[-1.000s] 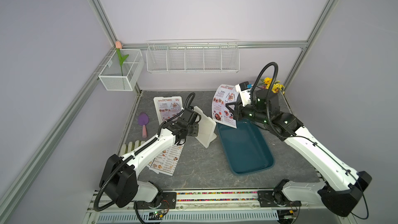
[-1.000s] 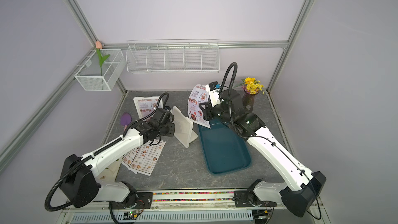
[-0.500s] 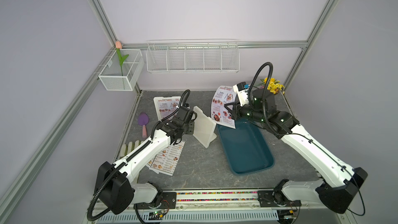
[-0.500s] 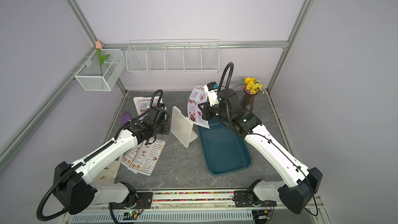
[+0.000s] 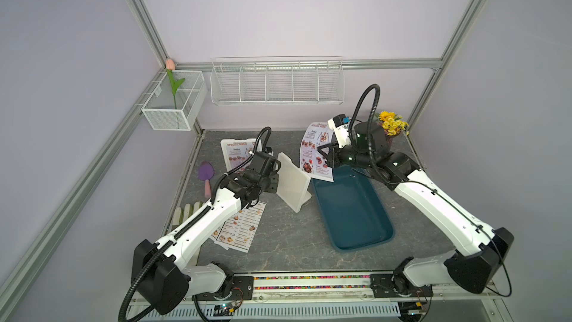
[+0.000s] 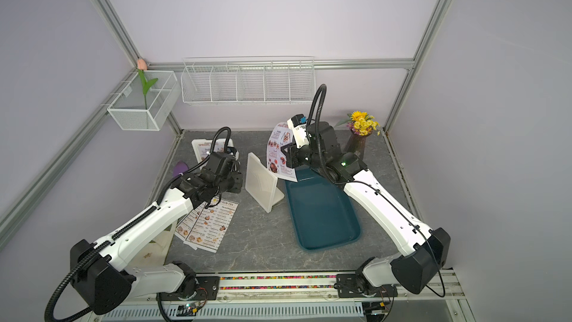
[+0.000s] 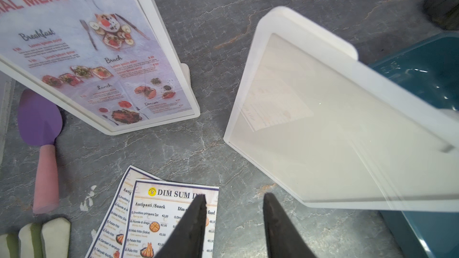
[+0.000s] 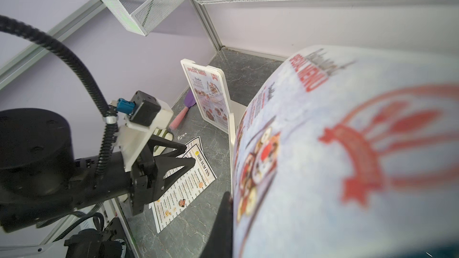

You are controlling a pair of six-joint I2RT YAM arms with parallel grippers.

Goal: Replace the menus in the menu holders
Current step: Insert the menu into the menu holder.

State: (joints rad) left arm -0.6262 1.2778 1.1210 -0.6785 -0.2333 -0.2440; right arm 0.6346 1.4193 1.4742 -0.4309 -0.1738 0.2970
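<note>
My right gripper (image 5: 325, 158) is shut on a red-headed SPECIAL MENU sheet (image 5: 315, 153) and holds it curled in the air over the far end of the tray. That menu (image 8: 347, 157) hides one finger in the right wrist view. An empty white menu holder (image 5: 292, 181) stands mid-table, just left of the sheet. My left gripper (image 7: 233, 196) is open and empty beside this holder (image 7: 323, 120), not touching it. A second menu holder (image 5: 238, 153) at the back left contains a SPECIAL MENU. Two overlapping DIM SUM INN menus (image 5: 244, 224) lie flat under my left arm.
A teal tray (image 5: 353, 212) lies right of the empty holder. A purple spatula (image 5: 205, 175) and a white-green picket piece (image 5: 185, 212) lie along the left edge. A vase of yellow flowers (image 5: 391, 128) stands at the back right. Wire baskets hang on the walls.
The right gripper has carried the held menu slightly left, toward the empty holder. The left arm has shifted its pose a little; its gripper stays open beside the holder.
</note>
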